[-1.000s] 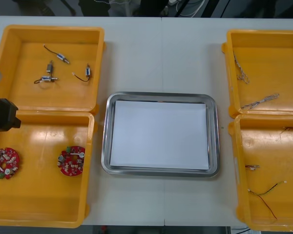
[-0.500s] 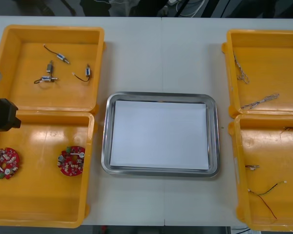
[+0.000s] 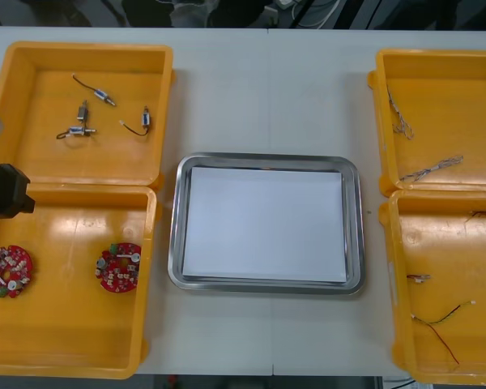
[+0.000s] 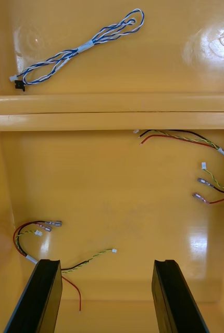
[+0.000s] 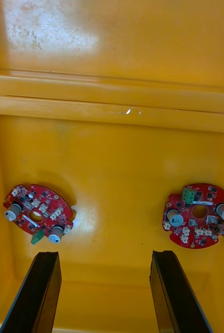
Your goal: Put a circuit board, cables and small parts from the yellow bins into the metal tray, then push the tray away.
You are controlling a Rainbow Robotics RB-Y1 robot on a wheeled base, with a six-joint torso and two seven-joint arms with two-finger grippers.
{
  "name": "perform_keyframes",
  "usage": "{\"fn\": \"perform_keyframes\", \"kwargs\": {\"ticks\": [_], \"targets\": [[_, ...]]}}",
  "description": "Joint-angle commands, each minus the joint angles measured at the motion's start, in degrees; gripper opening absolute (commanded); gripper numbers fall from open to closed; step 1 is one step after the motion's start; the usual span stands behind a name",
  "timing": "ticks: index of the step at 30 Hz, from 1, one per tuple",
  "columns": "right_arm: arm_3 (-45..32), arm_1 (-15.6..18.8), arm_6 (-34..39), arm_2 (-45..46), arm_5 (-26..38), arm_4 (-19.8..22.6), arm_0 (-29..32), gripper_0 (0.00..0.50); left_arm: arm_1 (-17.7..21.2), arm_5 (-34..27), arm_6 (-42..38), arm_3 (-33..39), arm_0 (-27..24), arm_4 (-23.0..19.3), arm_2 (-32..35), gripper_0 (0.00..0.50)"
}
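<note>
In the left wrist view my left gripper (image 5: 106,294) is open above the near left yellow bin (image 5: 117,156). Two round red circuit boards lie just past its fingers, one (image 5: 37,213) by one finger, the other (image 5: 198,214) by the other. The front view shows both boards (image 3: 8,271) (image 3: 119,267). My right gripper (image 4: 104,296) is open over the near right bin (image 4: 107,197). A red and yellow cable (image 4: 44,244) lies beside one finger and another cable (image 4: 195,156) farther off. The metal tray (image 3: 267,160), white inside, holds nothing.
Small metal parts (image 3: 85,121) lie in the far left bin (image 3: 32,162). Twisted blue and white cables (image 3: 432,168) (image 4: 78,49) lie in the far right bin (image 3: 470,81). Part of my left arm (image 3: 2,193) shows at the table's left edge.
</note>
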State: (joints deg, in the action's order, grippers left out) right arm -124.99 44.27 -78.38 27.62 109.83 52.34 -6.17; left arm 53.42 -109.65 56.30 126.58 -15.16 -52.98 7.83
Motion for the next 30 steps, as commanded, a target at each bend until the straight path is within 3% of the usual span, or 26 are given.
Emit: {"fn": "perform_keyframes", "kwargs": {"ticks": [1,30], "targets": [[-0.3,-0.4,1.4,1.5,0.2,0.5,0.8,0.5,2.5,-0.4,4.1,1.5,0.9,0.2,1.8,0.5],[-0.3,-0.4,1.4,1.5,0.2,0.5,0.8,0.5,2.5,-0.4,4.1,1.5,0.9,0.2,1.8,0.5]]}}
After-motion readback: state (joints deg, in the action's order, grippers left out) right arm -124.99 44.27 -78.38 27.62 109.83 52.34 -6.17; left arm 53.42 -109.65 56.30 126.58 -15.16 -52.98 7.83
